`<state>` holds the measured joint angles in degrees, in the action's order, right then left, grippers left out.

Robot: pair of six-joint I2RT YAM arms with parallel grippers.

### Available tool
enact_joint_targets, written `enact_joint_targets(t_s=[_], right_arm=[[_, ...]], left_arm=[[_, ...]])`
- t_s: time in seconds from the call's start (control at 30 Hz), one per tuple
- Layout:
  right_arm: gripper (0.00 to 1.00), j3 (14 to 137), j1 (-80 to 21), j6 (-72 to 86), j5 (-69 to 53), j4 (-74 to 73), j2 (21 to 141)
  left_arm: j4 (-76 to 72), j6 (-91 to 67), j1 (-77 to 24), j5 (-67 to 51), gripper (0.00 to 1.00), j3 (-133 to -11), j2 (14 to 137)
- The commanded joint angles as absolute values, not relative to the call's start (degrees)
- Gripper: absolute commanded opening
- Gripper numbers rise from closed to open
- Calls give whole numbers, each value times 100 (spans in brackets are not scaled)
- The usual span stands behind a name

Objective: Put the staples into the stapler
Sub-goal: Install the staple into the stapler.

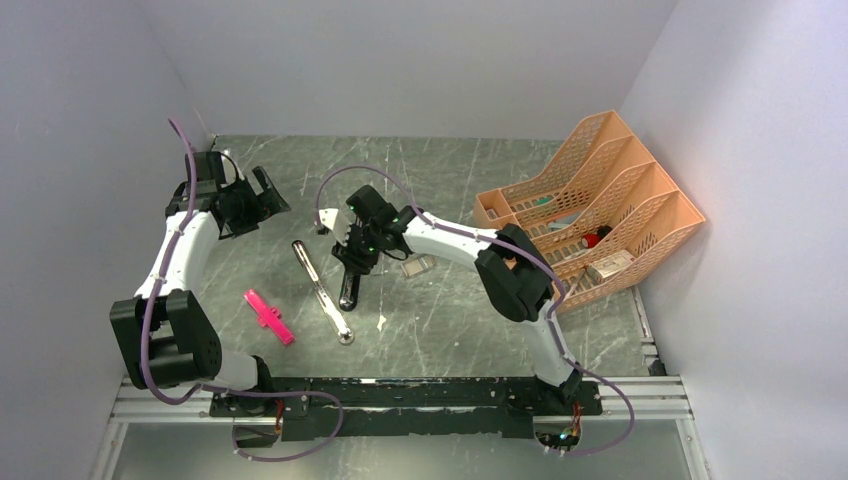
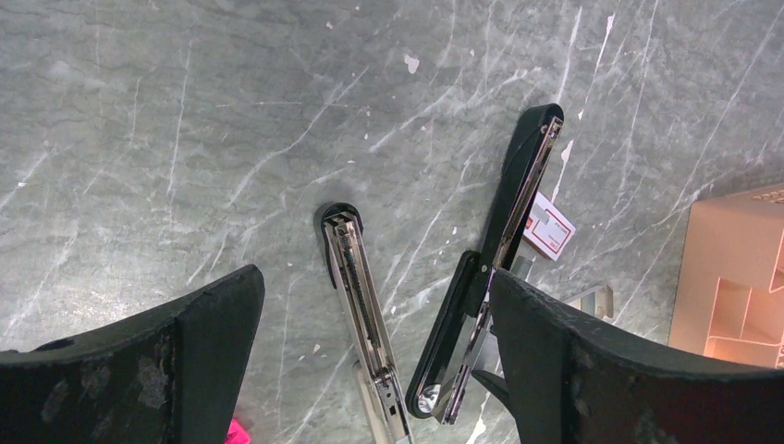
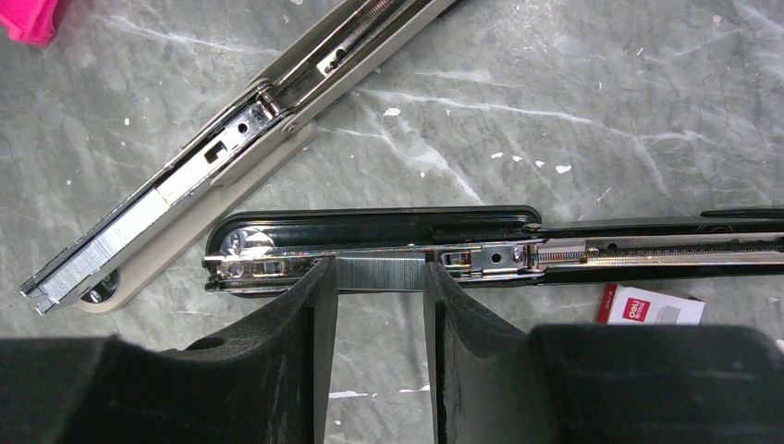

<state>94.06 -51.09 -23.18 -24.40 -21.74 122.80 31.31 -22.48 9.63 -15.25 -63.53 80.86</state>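
The black stapler (image 1: 349,285) lies opened flat on the table, its chrome rail facing up; it also shows in the left wrist view (image 2: 504,231). My right gripper (image 3: 379,277) is shut on a short silvery strip of staples (image 3: 379,274), one finger at each end. The strip sits right at the chrome rail of the stapler (image 3: 370,225), near its front end. In the top view the right gripper (image 1: 352,255) is over the stapler. My left gripper (image 2: 374,277) is open and empty, raised at the far left (image 1: 258,205). The red-and-white staple box (image 3: 652,305) lies beside the stapler.
A silver-grey stapler (image 1: 322,290), also opened flat, lies just left of the black one (image 3: 213,166). A pink cross-shaped piece (image 1: 268,316) lies near the left arm. An orange file rack (image 1: 600,200) stands at the right, with small items inside.
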Motion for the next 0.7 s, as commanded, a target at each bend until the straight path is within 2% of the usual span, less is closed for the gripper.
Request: enact_joint_targets(t_s=[0.0, 0.67], right_arm=[[14, 9487, -5125, -2359, -2356, -2281, 12438], [14, 9683, -5167, -2450, -2179, -2663, 12605]], left_arm=[[3067, -2212, 1028, -1672, 96, -6404, 8082], [3067, -2200, 1028, -1675, 96, -6405, 8076]])
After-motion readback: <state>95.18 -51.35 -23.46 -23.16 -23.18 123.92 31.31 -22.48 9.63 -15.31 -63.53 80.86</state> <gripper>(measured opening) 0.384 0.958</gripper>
